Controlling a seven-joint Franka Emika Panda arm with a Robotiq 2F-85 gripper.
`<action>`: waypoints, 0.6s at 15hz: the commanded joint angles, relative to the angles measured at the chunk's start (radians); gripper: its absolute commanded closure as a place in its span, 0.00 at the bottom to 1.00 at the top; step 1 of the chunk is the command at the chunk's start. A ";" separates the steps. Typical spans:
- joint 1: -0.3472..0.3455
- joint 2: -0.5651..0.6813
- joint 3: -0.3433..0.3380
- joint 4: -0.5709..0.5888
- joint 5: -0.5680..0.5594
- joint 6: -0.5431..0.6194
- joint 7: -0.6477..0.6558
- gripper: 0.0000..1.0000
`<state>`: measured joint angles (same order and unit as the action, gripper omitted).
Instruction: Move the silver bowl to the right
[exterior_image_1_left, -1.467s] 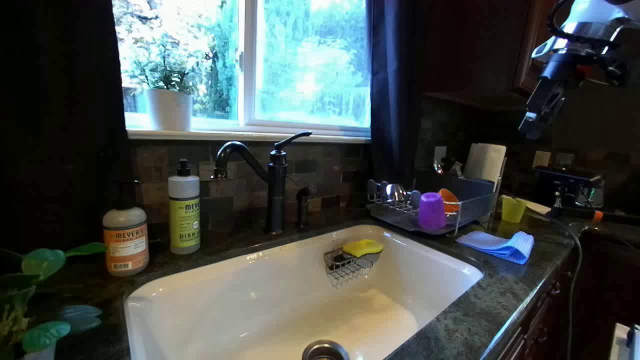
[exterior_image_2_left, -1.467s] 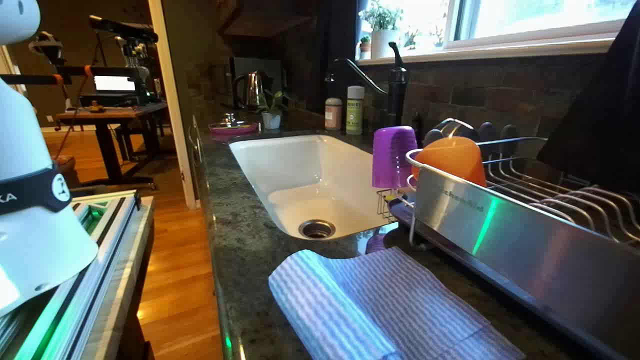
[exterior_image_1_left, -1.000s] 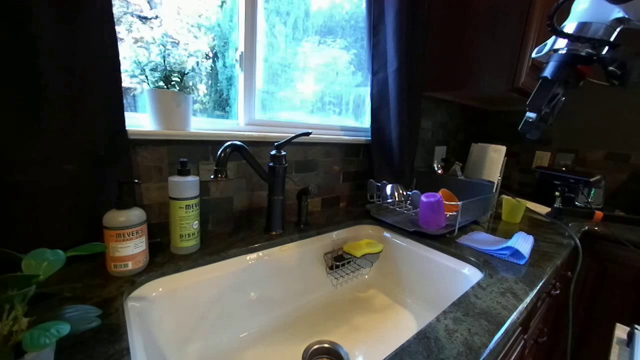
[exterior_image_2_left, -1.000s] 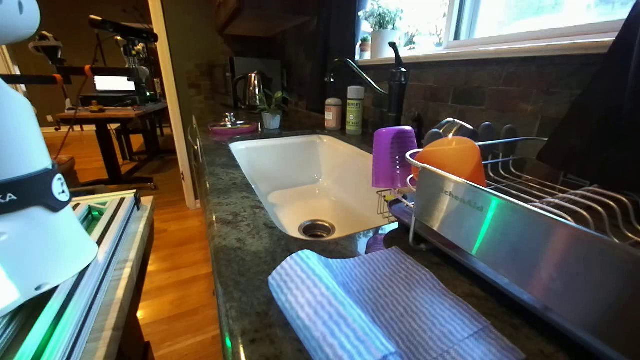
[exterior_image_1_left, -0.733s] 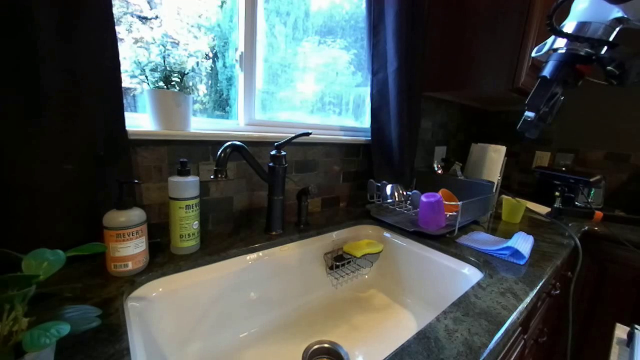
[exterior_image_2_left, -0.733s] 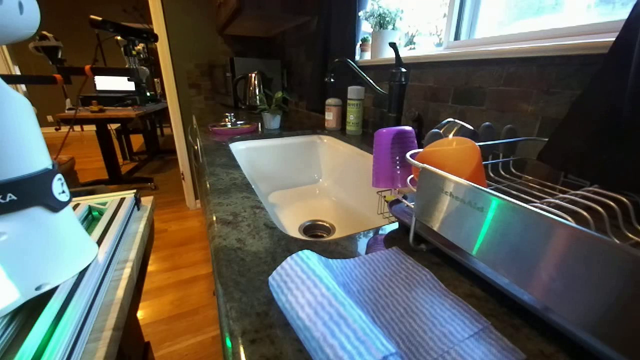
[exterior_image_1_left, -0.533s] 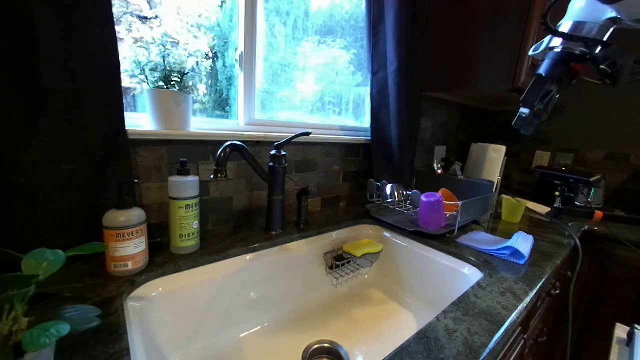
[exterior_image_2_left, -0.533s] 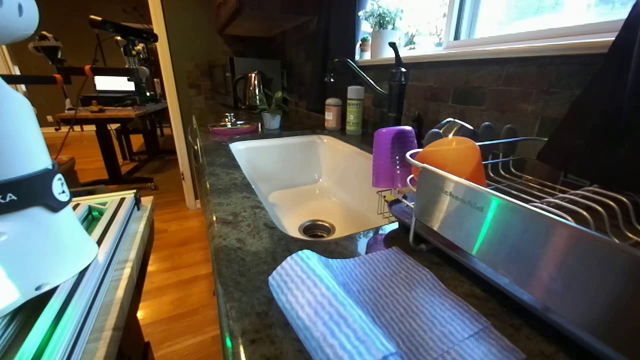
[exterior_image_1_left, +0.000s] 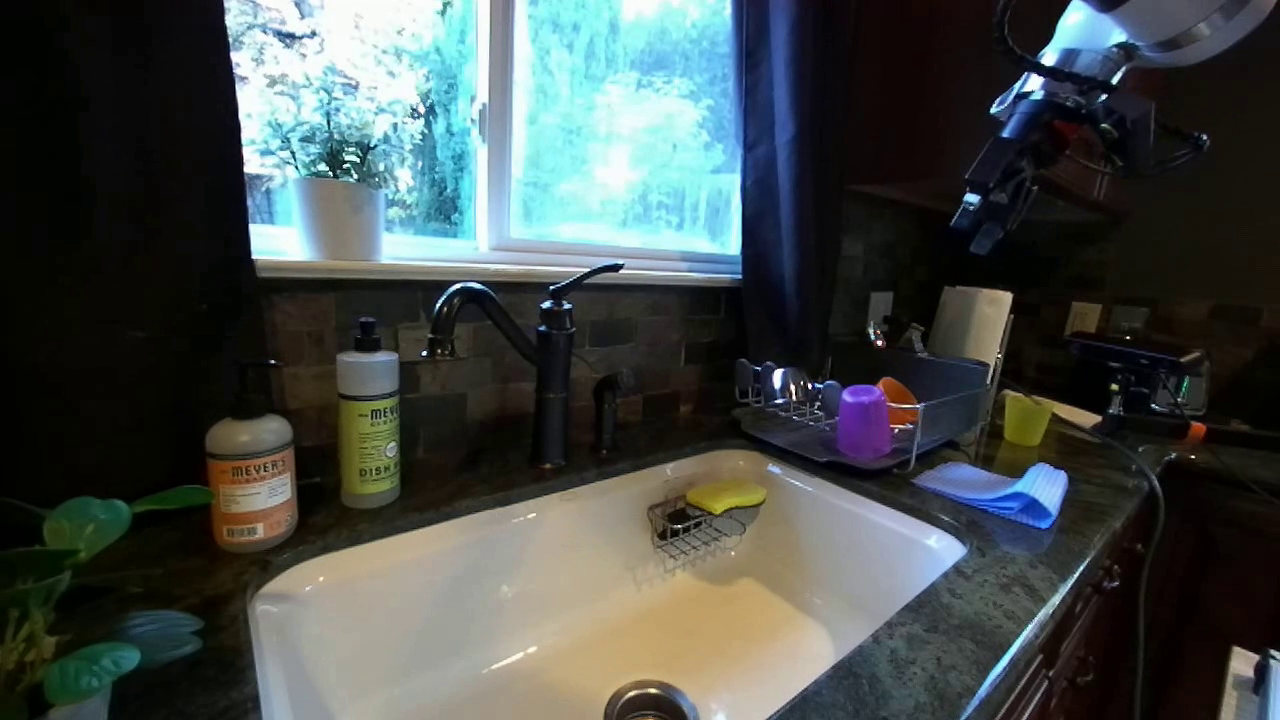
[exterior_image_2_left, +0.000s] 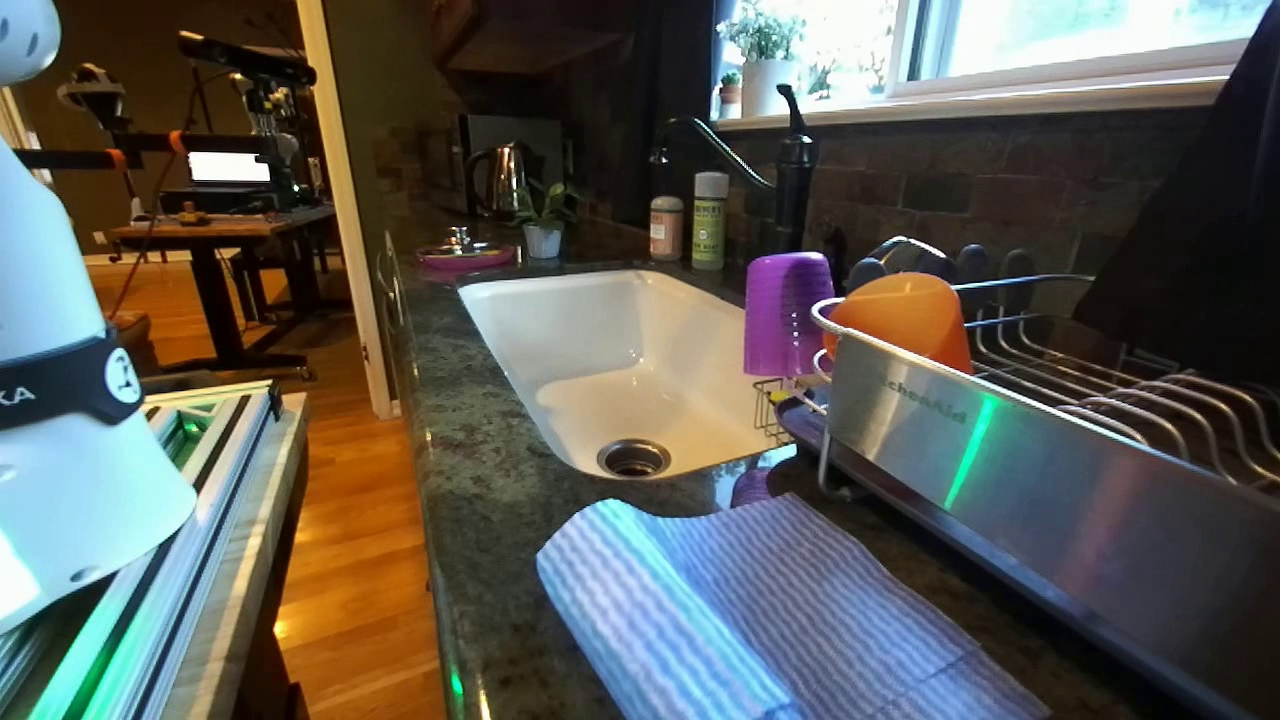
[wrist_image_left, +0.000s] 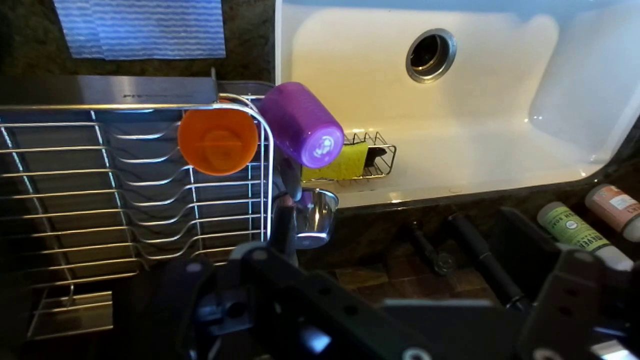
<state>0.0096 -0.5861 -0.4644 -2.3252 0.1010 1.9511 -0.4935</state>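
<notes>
The silver bowl (wrist_image_left: 318, 216) is small and shiny. In the wrist view it sits at the rack's end, partly hidden by a dark gripper finger. It shows in both exterior views, among the grey-tipped prongs (exterior_image_1_left: 792, 385) and behind the orange cup (exterior_image_2_left: 905, 254). My gripper (exterior_image_1_left: 977, 230) hangs in the air, high above the counter and apart from the bowl. In the wrist view the gripper's fingers (wrist_image_left: 397, 215) are wide apart with nothing between them. The gripper is out of view in an exterior view that shows only the arm's base.
The wire dish rack (wrist_image_left: 125, 190) holds an orange cup (wrist_image_left: 218, 142) and a purple cup (wrist_image_left: 302, 125). The white sink (wrist_image_left: 450, 110) has a wire caddy with a yellow sponge (wrist_image_left: 340, 162). A black faucet (exterior_image_1_left: 552, 390), soap bottles (exterior_image_1_left: 368, 430) and a blue cloth (exterior_image_1_left: 1000, 490) are nearby.
In an exterior view the arm and gripper have moved left and slightly up, towards the sink side. The silver bowl, cups and rack have not moved.
</notes>
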 joint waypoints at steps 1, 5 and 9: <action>-0.040 0.021 0.031 0.009 0.025 -0.006 -0.022 0.00; -0.041 0.023 0.027 0.014 0.026 -0.006 -0.025 0.00; -0.046 0.072 0.098 0.044 0.003 0.026 0.035 0.00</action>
<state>-0.0159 -0.5722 -0.4342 -2.3146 0.1020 1.9540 -0.4916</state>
